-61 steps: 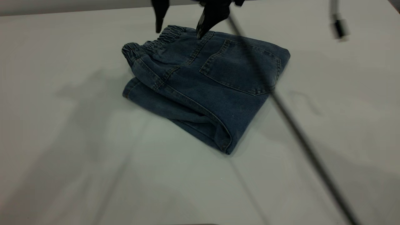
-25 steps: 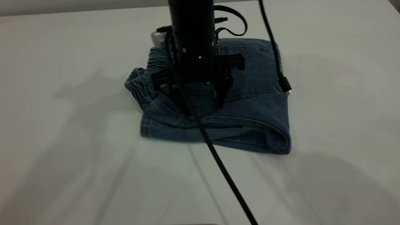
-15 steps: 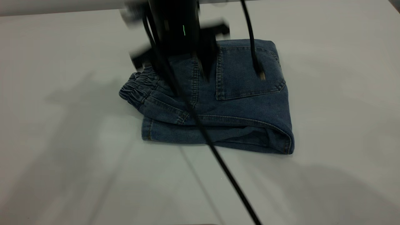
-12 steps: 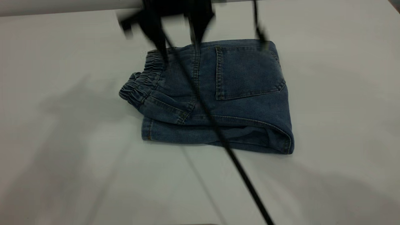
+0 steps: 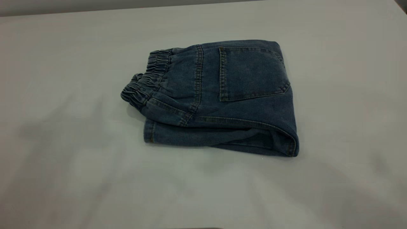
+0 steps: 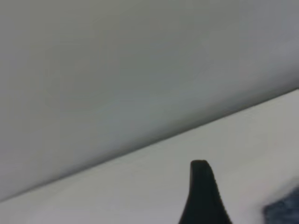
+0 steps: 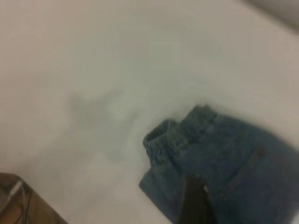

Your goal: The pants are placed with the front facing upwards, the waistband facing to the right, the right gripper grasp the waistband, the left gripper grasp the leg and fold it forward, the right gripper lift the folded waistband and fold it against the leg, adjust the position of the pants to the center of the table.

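The pants (image 5: 222, 105) lie folded in a compact blue denim bundle in the middle of the white table (image 5: 63, 165), back pocket (image 5: 251, 73) facing up. The ruched waistband (image 5: 146, 79) points to the left of the exterior view. No gripper shows in the exterior view. In the right wrist view the pants (image 7: 243, 158) and the waistband (image 7: 173, 135) lie below the right gripper (image 7: 194, 203), which hangs apart from the cloth. In the left wrist view a dark tip of the left gripper (image 6: 203, 196) shows over bare table, with a corner of the pants (image 6: 285, 212) beside it.
The far table edge (image 5: 127, 8) runs along the back of the exterior view. In the right wrist view a brown surface with cables (image 7: 14, 200) lies beyond the table's edge. Bare tabletop surrounds the pants on all sides.
The arm and its cable that stood over the pants have pulled up and out of the exterior view. The pants, turned and shifted earlier, now lie still.
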`<action>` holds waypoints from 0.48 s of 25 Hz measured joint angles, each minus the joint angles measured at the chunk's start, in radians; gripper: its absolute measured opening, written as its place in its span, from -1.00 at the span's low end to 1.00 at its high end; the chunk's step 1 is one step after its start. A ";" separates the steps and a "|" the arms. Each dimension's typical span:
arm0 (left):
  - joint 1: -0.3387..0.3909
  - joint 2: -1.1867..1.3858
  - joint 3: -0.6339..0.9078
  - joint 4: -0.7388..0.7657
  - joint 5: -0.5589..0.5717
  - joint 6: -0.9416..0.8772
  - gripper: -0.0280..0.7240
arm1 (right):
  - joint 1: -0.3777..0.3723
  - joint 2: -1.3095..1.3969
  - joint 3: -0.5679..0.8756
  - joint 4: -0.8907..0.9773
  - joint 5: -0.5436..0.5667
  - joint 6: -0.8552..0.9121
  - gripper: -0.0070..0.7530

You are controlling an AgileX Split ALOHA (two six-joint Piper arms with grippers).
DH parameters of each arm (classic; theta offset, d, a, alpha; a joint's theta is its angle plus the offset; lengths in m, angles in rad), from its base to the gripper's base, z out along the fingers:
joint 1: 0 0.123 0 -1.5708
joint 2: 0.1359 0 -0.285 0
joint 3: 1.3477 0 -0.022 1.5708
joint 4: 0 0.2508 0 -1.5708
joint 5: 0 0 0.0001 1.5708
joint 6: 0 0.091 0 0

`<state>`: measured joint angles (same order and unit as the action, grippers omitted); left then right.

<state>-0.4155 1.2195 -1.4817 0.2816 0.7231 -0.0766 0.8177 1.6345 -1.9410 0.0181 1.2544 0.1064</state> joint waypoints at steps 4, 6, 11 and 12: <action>0.000 -0.039 0.000 -0.092 0.134 0.027 0.25 | 0.000 -0.211 0.146 -0.046 0.008 -0.035 0.21; 0.000 -0.068 0.000 -0.132 0.219 0.051 0.25 | 0.000 -0.317 0.244 -0.092 0.011 -0.036 0.21; 0.000 -0.160 0.001 -0.199 0.435 0.067 0.25 | 0.000 -0.558 0.512 -0.204 0.013 -0.014 0.21; 0.000 -0.181 0.009 -0.208 0.435 0.067 0.25 | 0.000 -0.599 0.563 -0.210 0.013 0.000 0.21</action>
<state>-0.4155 1.0389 -1.4732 0.0738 1.1577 -0.0095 0.8177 1.0360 -1.3777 -0.1919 1.2674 0.1066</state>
